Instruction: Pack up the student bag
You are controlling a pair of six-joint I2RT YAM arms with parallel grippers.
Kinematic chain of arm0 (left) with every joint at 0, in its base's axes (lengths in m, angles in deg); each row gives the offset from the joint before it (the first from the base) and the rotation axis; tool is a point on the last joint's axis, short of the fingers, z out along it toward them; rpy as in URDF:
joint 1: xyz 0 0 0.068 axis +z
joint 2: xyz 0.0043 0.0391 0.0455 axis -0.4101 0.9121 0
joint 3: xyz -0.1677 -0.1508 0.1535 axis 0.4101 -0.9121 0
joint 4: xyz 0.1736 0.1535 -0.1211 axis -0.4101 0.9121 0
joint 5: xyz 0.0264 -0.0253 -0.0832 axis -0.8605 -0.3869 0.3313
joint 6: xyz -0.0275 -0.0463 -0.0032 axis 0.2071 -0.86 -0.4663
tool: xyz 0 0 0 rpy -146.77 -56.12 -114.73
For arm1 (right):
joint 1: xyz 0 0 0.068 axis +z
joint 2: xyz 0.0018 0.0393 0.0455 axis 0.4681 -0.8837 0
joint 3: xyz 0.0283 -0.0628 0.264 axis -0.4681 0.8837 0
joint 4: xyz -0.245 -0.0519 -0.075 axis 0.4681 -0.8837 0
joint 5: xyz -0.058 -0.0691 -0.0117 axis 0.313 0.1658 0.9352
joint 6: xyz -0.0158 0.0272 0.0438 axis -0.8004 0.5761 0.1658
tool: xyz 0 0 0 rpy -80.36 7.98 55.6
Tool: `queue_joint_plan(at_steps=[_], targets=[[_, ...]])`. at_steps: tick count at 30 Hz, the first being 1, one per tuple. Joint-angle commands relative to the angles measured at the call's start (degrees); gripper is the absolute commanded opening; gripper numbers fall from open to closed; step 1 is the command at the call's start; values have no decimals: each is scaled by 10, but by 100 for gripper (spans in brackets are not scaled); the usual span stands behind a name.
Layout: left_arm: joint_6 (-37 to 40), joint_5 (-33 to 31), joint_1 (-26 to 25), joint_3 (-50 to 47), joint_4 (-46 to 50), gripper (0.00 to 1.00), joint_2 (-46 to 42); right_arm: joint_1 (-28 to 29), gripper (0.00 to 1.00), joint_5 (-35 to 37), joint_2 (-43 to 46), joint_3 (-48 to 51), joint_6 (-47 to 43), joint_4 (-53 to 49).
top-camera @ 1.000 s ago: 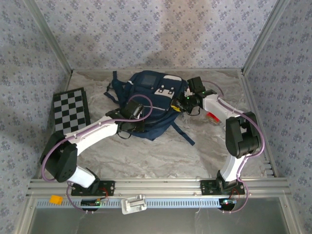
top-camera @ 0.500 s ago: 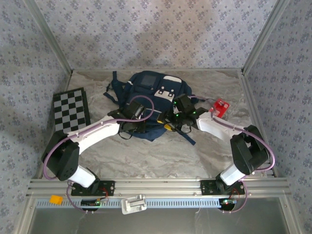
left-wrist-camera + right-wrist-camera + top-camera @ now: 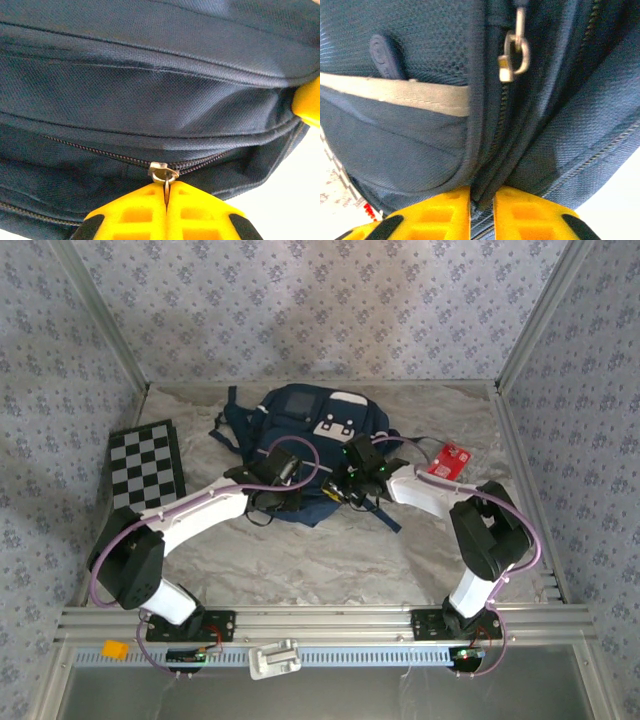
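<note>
**While Both Arms Are Engaged: Workcell Condition**

As the overhead camera shows it, the backpack [image 3: 300, 435] lies on the marbled table [image 3: 300, 565], toward the far centre. Its white patch [image 3: 338, 426] faces up, and dark straps [image 3: 386, 516] trail off its sides. Both arms reach inward and meet side by side at the near edge of the backpack.

**Left gripper** [image 3: 167, 200]
- Jaw state: clenched.
- The yellow fingers [image 3: 127, 215] are pressed together on the zipper pull [image 3: 165, 176]. Its metal ring sits just above the fingertips, and its tab runs down between them.
- The zipper [image 3: 100, 152] extends leftward from the pull along a navy seam, with its teeth meshed on that side.
- Whether the pocket to the right of the pull is open cannot be told.

**Right gripper** [image 3: 482, 212]
- Jaw state: clenched, grasping the backpack.
- A fold of navy fabric beside a zipper line is nipped in the narrow gap between the two yellow fingers.
- Above the fingers, a metal clasp [image 3: 514, 52] hangs on the same zipper line.
- To the left of that line, a light stripe [image 3: 395, 92] crosses the mesh pocket.

**Other items on the table**
- A checkerboard [image 3: 146, 466] lies at the left edge, well apart from the backpack.
- A red card [image 3: 452, 460] lies on the right side, just beyond the right forearm and apart from the backpack.
- An orange block [image 3: 113, 650] rests on the front rail, near the left arm's base.
</note>
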Motion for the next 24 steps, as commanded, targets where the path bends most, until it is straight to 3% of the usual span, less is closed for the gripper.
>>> queue_joint_plan(at_steps=[1, 7, 11, 15, 19, 21, 24], targets=[[-12, 6, -25, -2, 52, 0, -15, -54, 2, 43, -11, -28, -67, -12], [-42, -5, -60, -40, 52, 0, -31, -143, 0, 24, -12, -57, -158, -61], [-22, -82, -42, -43, 79, 0, -33, -182, 0, 15, -17, -86, -191, -73], [-5, -69, 8, -66, 47, 0, -55, -186, 0, -3, -15, -102, -201, -93], [-3, -41, 5, -66, 4, 0, -69, -164, 0, -30, 3, -99, -197, -101], [-7, -37, -3, -65, -16, 0, -73, -156, 20, -48, 19, -96, -195, -114], [-8, -36, -11, -68, -34, 0, -75, -132, 43, -44, 56, -74, -171, -134]])
